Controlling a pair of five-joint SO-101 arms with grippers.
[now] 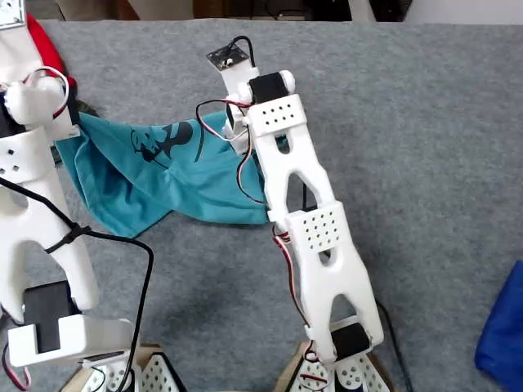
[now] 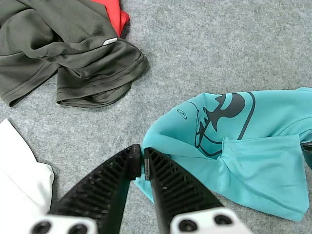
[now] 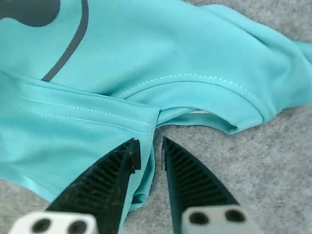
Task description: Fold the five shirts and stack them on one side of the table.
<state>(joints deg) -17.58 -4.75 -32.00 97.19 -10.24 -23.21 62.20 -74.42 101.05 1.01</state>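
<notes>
A teal shirt [image 1: 163, 184] with a dark graphic lies crumpled on the grey table between the two arms. My left gripper [image 2: 142, 163] is shut on the shirt's [image 2: 253, 161] far corner, at its left end in the high view [image 1: 72, 124]. My right gripper [image 3: 151, 152] is partly open beside a folded hem of the same shirt [image 3: 146, 58], at its right end [image 1: 237, 135]. A dark grey shirt [image 2: 73, 48], a red shirt [image 2: 114, 17] and a white shirt [image 2: 19, 170] lie bunched beyond the left gripper.
A blue shirt [image 1: 502, 327] sits at the table's right edge. The red shirt [image 1: 45, 45] lies at the far left corner. Bare grey table [image 1: 409, 122] stretches right of the right arm. Cables hang along both arms.
</notes>
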